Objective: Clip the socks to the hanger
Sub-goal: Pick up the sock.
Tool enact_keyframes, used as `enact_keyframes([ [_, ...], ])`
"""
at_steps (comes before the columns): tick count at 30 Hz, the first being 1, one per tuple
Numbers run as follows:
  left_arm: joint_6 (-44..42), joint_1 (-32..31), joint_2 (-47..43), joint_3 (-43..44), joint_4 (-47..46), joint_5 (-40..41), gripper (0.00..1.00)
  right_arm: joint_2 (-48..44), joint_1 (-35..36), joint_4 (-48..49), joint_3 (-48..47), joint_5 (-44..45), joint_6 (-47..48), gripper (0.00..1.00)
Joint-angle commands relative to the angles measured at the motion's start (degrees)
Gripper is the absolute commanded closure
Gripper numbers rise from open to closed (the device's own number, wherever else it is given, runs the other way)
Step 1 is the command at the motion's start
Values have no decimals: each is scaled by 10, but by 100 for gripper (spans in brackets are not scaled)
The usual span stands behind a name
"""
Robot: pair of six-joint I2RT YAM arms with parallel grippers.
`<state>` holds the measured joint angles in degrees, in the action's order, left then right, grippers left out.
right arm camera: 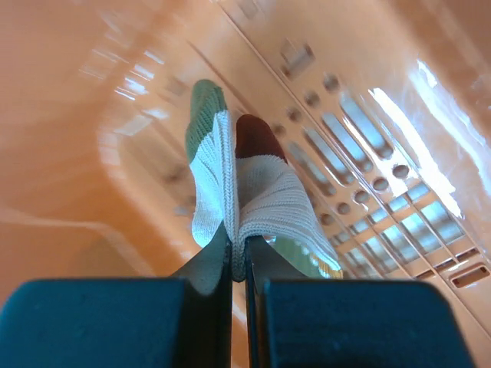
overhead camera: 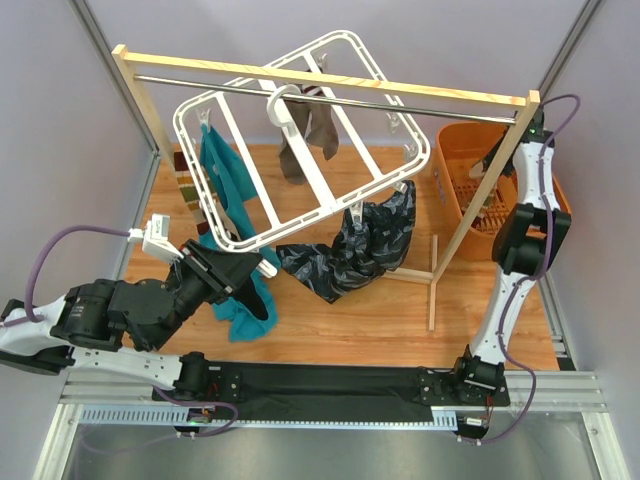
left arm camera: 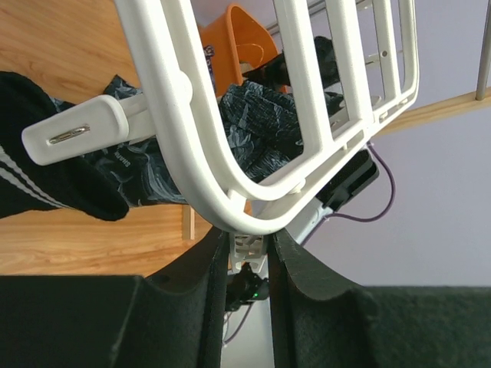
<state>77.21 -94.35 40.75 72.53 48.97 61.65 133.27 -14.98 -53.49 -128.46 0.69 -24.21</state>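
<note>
R arm (overhead camera: 520, 240) stretched into basket (overhead camera: 455, 165), gripper (right arm camera: 238, 257) tight on sock (right arm camera: 268, 192)

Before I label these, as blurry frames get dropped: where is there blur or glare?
Top external: sharp, evenly lit. Left wrist: the hanger is crisp, the foreground dark. Right wrist: the striped sock is sharp, the orange basket behind is smeared, with glare at its slots.

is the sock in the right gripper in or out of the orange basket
In: right gripper pinches the striped sock, orange basket walls all around.
</note>
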Motion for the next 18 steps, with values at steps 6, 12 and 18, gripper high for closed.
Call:
enact_keyframes([
  [6, 18, 0, 6, 2, 44, -20, 100, -71, -43, 99, -26, -139, -101, 100],
  [12, 25, 0, 6, 5, 49, -20, 100, -48, -46, 146, -4, -200, -141, 89],
  [18, 30, 0, 5, 1, 53, -23, 100, -14, -49, 178, -24, -206, -130, 32],
])
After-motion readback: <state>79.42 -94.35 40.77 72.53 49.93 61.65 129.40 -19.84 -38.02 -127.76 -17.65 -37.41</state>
